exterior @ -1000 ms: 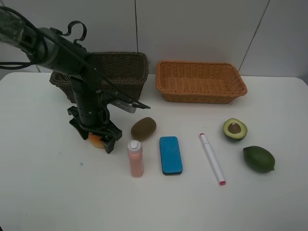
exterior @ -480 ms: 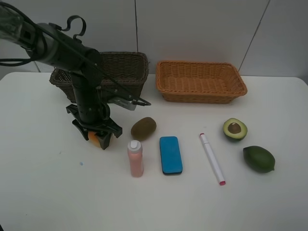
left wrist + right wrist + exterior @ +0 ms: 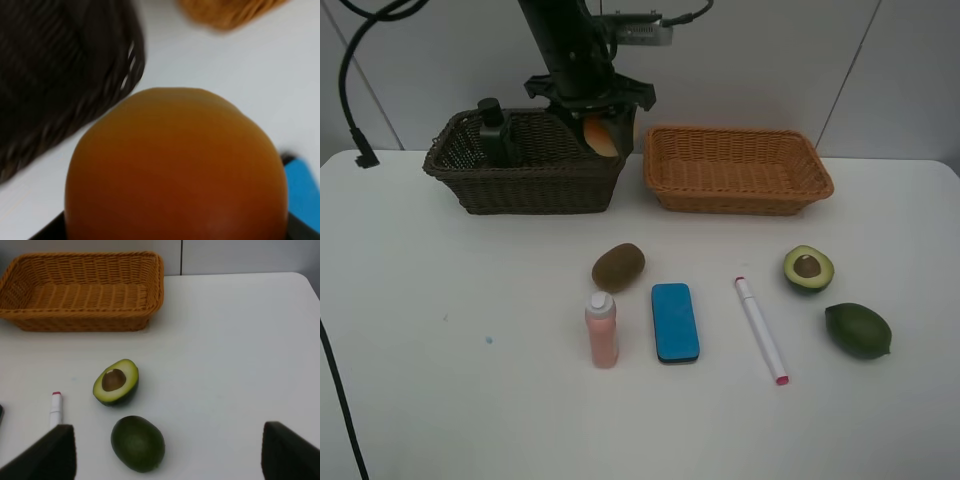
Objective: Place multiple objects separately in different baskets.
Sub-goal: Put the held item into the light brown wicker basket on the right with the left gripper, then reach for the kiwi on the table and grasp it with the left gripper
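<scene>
Above white table (image 3: 440,400), left arm (image 3: 563,45) hangs, holding orange-red fruit (image 3: 601,137).

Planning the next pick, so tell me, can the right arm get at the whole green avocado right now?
Probably yes. The right tool is open with the whole green avocado in its view, lying clear of the halved avocado and marker, nothing over it.

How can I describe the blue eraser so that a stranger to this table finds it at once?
On the white table, look at the row of small things in front of the tan basket. The eraser lies flat between the pink bottle and the marker. It is the only blue thing there, a rounded block.
</scene>
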Action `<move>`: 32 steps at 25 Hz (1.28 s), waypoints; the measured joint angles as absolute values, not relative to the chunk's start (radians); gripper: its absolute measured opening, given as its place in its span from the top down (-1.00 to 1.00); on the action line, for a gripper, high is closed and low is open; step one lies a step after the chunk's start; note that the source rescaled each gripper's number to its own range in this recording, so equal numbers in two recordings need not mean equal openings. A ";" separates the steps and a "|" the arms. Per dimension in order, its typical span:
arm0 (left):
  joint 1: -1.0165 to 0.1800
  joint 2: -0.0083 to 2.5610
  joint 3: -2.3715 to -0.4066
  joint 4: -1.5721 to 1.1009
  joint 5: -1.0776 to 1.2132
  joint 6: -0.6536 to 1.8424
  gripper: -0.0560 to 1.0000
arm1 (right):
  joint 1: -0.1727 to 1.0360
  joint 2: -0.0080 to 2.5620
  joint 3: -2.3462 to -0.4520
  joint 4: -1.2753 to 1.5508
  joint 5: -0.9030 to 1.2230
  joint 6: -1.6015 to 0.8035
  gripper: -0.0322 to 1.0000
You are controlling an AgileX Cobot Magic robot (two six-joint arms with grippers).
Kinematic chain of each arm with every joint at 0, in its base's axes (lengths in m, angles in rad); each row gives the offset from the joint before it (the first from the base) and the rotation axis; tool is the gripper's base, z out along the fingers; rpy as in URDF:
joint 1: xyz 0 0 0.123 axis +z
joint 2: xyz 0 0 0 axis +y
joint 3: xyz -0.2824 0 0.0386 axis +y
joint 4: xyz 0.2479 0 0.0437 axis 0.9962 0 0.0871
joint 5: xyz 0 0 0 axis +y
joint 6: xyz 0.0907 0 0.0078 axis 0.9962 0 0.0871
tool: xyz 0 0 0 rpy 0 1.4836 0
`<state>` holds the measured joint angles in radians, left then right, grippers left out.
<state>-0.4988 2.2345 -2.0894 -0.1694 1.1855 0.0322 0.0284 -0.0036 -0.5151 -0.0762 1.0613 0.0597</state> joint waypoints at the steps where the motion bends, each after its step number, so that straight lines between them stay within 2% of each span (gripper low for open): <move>1: -0.508 2.278 -2.157 -0.176 1.195 0.032 0.02 | 0.028 -0.004 -0.515 -0.076 1.061 0.060 -0.84; 6: -0.557 2.541 -2.502 -0.185 1.183 0.032 0.02 | 0.028 -0.004 -0.515 -0.076 1.061 0.060 -0.84; 11: -0.575 2.694 -2.699 -0.186 1.093 0.037 0.02 | 0.028 -0.004 -0.515 -0.076 1.061 0.060 -0.84; 13: -0.576 2.716 -2.715 -0.185 1.062 0.058 0.02 | 0.028 -0.004 -0.515 -0.075 1.061 0.060 -0.84; 14: -0.576 2.721 -2.717 -0.185 1.052 0.069 -0.08 | 0.028 -0.004 -0.515 -0.075 1.061 0.060 -0.84; 15: -0.576 2.723 -2.718 -0.184 1.045 0.074 -0.23 | 0.028 -0.004 -0.515 -0.075 1.061 0.060 -0.84; 16: -0.576 2.725 -2.719 -0.183 1.039 0.077 -0.47 | 0.028 -0.004 -0.515 -0.075 1.061 0.060 -0.84; 17: -0.576 2.725 -2.719 -0.180 1.037 0.077 -0.61 | 0.028 -0.004 -0.515 -0.075 1.061 0.060 -0.84; 19: -0.577 2.725 -2.721 -0.181 1.039 0.075 -0.76 | 0.028 -0.004 -0.515 -0.075 1.061 0.060 -0.84; 32: -0.578 2.539 -2.700 -0.211 1.201 0.018 -0.81 | 0.028 -0.004 -0.515 -0.075 1.061 0.060 -0.84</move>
<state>-0.5784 2.5388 -2.7005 -0.2111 1.2012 0.0176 0.0284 -0.0036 -0.5151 -0.0754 1.0613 0.0597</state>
